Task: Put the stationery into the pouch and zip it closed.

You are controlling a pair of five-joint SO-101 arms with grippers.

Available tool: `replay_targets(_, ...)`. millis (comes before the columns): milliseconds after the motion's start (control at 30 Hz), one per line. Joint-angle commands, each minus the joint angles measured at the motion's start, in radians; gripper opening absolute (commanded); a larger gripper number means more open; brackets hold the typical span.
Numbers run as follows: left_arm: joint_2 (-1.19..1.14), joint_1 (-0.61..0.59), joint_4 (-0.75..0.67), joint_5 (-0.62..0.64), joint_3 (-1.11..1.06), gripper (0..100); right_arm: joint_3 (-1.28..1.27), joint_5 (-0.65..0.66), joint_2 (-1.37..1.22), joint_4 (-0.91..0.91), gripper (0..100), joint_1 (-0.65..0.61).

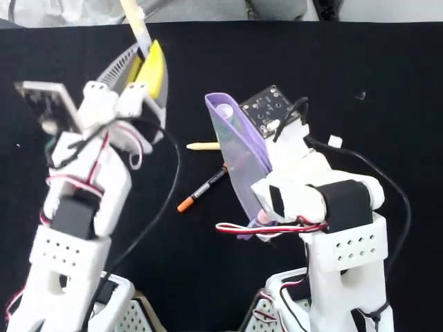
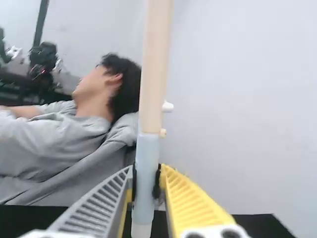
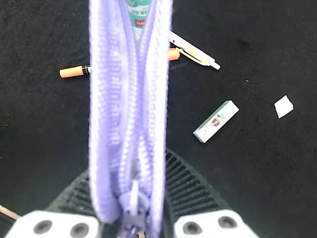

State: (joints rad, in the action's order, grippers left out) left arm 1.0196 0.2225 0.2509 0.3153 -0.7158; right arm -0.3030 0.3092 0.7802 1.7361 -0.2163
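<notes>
My left gripper (image 1: 144,54) is raised at the table's far left, shut on a cream pen (image 1: 136,24) that stands upright between the grey and yellow fingers (image 2: 183,198). At mid-table my right gripper (image 3: 132,166) is shut on the zipper end of a purple pouch (image 1: 239,149) and holds it up on edge. The pouch's zip (image 3: 130,99) is parted, and a green-and-white item (image 3: 138,9) shows inside. On the black table lie an orange-capped black pen (image 1: 202,190), a second cream pen (image 1: 203,146) and a white-and-green eraser (image 3: 215,120).
A small white scrap (image 3: 284,106) lies past the eraser, to the right of the right arm (image 1: 335,142). Both arm bases and their loose cables (image 1: 166,180) stand along the table's near edge.
</notes>
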Motion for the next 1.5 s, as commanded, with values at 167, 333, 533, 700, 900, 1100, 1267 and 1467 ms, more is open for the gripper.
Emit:
replay_targets(167, 0.147, 0.104, -0.049, 0.16, -0.076, 3, 0.002, 0.0, 0.008, 0.002, 1.1, 0.011)
replay_targets(333, 0.195, 0.185, -0.055, 0.16, -0.139, 3, 0.002, 0.0, 0.008, 0.002, 1.1, 0.011)
replay_targets(533, 0.25, 0.231, -0.055, 0.16, -0.203, 3, 0.002, 0.0, 0.008, 0.002, 1.1, 0.011)
replay_targets(700, 0.232, 0.231, -0.055, 0.16, -0.199, 3, 0.002, 0.0, 0.008, -0.002, 1.1, 0.002)
replay_targets(900, 0.233, 0.317, -0.052, 0.153, -0.202, 3, 0.004, 0.0, 0.007, -0.003, 1.1, -0.078)
replay_targets(1100, 0.229, 0.429, -0.052, -0.017, -0.214, 3, 0.002, 0.0, 0.01, 0.0, 1.1, -0.077)
replay_targets(1267, 0.238, 0.455, -0.057, -0.075, -0.275, 3, 0.005, 0.0, 0.01, 0.0, 1.1, -0.077)
replay_targets(1467, 0.239, 0.415, -0.057, -0.075, -0.289, 3, 0.005, 0.0, 0.01, 0.0, 1.1, -0.077)
